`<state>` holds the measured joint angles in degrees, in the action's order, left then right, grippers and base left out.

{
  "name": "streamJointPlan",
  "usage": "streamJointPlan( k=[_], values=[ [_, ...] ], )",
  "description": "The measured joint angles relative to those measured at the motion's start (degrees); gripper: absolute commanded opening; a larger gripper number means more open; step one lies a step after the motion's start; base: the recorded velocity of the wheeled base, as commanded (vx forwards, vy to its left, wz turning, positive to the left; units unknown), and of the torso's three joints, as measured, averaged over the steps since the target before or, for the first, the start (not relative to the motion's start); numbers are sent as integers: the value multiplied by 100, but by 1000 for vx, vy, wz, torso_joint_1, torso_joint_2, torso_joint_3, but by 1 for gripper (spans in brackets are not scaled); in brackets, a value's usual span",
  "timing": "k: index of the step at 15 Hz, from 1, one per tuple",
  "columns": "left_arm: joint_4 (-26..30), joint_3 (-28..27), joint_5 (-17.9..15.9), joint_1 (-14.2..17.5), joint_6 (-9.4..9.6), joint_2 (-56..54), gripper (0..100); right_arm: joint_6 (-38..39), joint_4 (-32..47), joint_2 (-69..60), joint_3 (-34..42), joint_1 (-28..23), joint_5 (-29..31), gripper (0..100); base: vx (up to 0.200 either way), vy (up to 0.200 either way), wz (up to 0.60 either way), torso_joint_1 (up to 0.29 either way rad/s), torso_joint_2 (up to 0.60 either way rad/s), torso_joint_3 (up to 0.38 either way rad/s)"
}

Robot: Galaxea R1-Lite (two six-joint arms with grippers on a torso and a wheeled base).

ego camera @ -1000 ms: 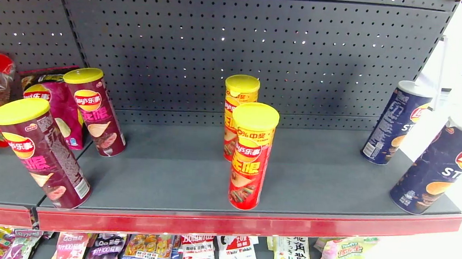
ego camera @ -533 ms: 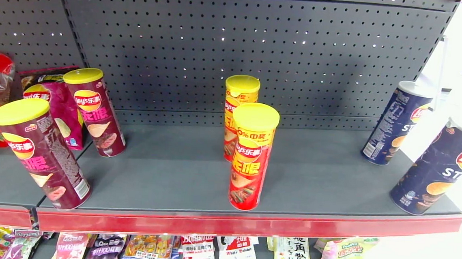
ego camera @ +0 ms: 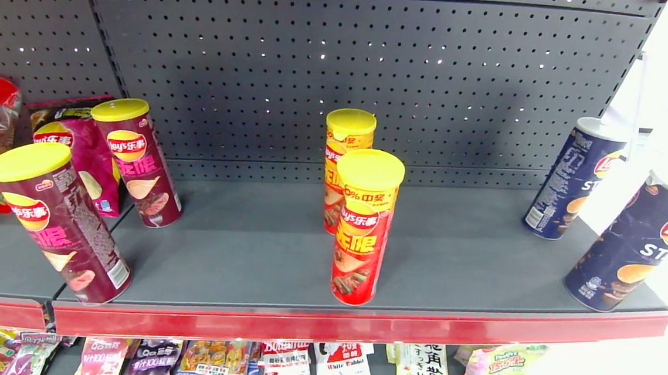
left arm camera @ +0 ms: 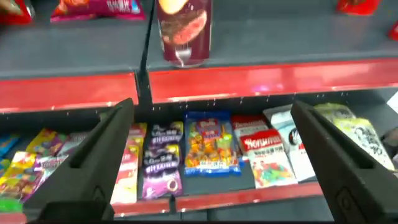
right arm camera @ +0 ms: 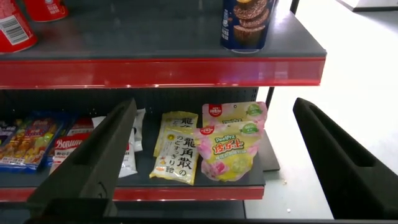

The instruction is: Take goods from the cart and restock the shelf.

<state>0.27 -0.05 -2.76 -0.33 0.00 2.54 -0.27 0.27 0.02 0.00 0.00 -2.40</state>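
Clearance is the worry. The left gripper (left arm camera: 211, 106) and the right gripper (right arm camera: 214, 102) are both spread wide with nothing held, each facing the snack packets (left arm camera: 205, 149) just below the red shelf edge (ego camera: 324, 325). Any lift from there towards the shelf (ego camera: 247, 246) would, I judge, pass close in front of that edge. A finger catching it could jolt everything behind.

A maroon can (left arm camera: 183, 31) stands just behind the edge's left stretch and a red can (ego camera: 363, 225) just behind its middle. A blue can (right arm camera: 249, 25) stands just behind its right end, and is the likeliest to go over the side. From the head the cans look tilted, possibly only the lens. With no goods in either gripper, nothing can be placed yet.
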Motion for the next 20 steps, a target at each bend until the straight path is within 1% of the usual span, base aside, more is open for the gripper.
streamJointPlan(
  k=[2,4,5,7,8,11,14,15,17,19,20],
  values=[
    [-6,0,167,20,2,-146,100,-22,-6,0,0,0,-2,100,0,0,0,0,0,0],
    [-6,0,227,22,2,-212,100,-5,-34,16,-44,0,-83,100,0,0,0,0,0,0],
    [-5,2,229,26,0,-227,100,20,-59,68,-226,13,-202,100,0,0,0,0,0,0],
    [-5,5,229,23,0,-238,100,49,-91,324,-857,94,-717,100,0,0,0,0,0,0],
    [-2,5,232,23,0,-243,100,49,-87,485,-1039,127,-892,100,0,0,0,0,0,0],
    [-2,5,232,23,0,-246,100,48,-122,1380,-1537,173,-1037,100,0,0,0,0,0,0],
    [-2,5,233,23,0,-246,100,62,-161,2985,-2510,338,-1081,100,0,0,0,0,0,0],
    [0,5,233,22,0,-249,100,73,-171,3544,-2820,534,-1090,100,0,0,0,0,0,0],
    [-2,5,233,23,0,-249,100,89,-172,4459,-3266,1345,-1103,100,0,0,0,0,0,0],
    [-2,5,232,23,0,-249,100,108,-174,5119,-3467,2138,-1106,100,0,0,0,0,0,0],
    [-2,5,233,23,0,-249,100,128,-174,5408,-3511,2400,-1103,100,0,0,0,0,0,0]
  ],
)
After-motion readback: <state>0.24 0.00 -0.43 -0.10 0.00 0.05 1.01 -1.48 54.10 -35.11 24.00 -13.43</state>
